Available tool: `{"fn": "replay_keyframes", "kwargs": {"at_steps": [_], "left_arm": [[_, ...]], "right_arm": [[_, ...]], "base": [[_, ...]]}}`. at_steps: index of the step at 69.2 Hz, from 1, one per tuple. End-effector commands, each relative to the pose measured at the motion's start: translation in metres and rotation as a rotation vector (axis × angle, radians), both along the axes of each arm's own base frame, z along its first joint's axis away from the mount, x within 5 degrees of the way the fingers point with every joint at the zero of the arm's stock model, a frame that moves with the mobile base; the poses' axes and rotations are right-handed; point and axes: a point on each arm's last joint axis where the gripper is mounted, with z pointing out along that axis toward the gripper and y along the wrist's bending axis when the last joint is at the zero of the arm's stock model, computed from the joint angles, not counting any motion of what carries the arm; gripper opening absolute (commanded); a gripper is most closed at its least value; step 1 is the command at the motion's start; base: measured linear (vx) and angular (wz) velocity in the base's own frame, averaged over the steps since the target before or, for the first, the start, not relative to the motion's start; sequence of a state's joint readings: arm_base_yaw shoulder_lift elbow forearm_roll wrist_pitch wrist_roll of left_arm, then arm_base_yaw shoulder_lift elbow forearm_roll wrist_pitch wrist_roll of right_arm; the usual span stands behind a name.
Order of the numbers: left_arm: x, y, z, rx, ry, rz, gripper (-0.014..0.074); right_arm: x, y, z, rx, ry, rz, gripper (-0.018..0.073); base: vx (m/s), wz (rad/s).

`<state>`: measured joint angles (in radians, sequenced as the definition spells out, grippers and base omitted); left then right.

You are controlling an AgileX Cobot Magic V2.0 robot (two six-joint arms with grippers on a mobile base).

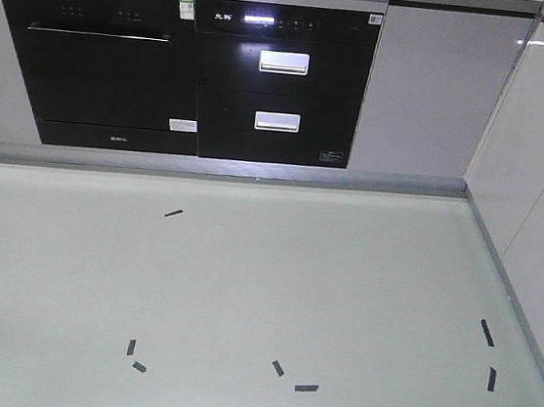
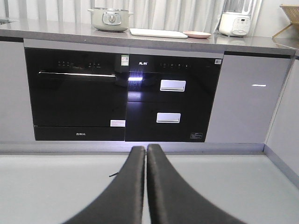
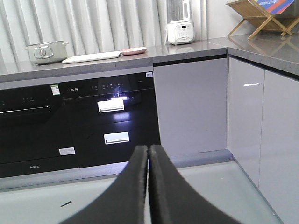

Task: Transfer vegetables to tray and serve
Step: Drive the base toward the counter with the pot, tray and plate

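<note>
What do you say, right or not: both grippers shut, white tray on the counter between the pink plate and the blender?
Not quite: the left wrist view shows the tray between the pot and the pink plate, with the blender beyond the plate. The left gripper and right gripper are indeed shut.

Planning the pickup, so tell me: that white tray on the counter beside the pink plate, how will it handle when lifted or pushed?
The tray looks flat and thin, so probably stiff, not floppy. Lying low on the smooth counter, it would likely slide rather than tip. Its shallow edge may be hard to pinch.
</note>
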<state>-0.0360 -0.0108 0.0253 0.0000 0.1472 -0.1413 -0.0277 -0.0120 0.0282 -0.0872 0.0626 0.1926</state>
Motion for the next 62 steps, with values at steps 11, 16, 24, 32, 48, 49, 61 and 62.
{"fn": "replay_keyframes", "kwargs": {"at_steps": [11,16,24,32,48,49,61,62], "left_arm": [[0.0016,-0.0001,-0.0001,-0.006,-0.053,-0.001,-0.0006],[0.0016,-0.0001,-0.0001,-0.006,-0.053,-0.001,-0.0006],[0.0016,-0.0001,-0.0001,-0.006,-0.053,-0.001,-0.0006],[0.0016,-0.0001,-0.0001,-0.006,-0.053,-0.001,-0.0006],[0.0016,-0.0001,-0.0001,-0.006,-0.053,-0.001,-0.0006],[0.0016,-0.0001,-0.0001,-0.006,-0.053,-0.001,-0.0006],[0.0016,-0.0001,-0.0001,-0.006,-0.053,-0.001,-0.0006],[0.0016,-0.0001,-0.0001,-0.006,-0.053,-0.001,-0.0006]], "right_arm": [[0.0,0.0003,0.0026,-0.017,-0.068,0.001,-0.0002],[0.0,0.0003,0.0026,-0.017,-0.068,0.001,-0.0002],[0.0,0.0003,0.0026,-0.017,-0.068,0.001,-0.0002],[0.0,0.0003,0.0026,-0.017,-0.068,0.001,-0.0002],[0.0,0.0003,0.0025,-0.017,-0.067,0.001,-0.0002],[0.0,0.0003,0.0025,-0.017,-0.067,0.001,-0.0002],[0.0,0.0003,0.0025,-0.017,-0.067,0.001,-0.0002],[0.0,0.0003,0.0025,-0.017,-0.067,0.001,-0.0002]], "base": [[0.0,0.0],[0.0,0.0],[0.0,0.0],[0.0,0.0],[0.0,0.0],[0.0,0.0],[0.0,0.0],[0.01,0.0]]}}
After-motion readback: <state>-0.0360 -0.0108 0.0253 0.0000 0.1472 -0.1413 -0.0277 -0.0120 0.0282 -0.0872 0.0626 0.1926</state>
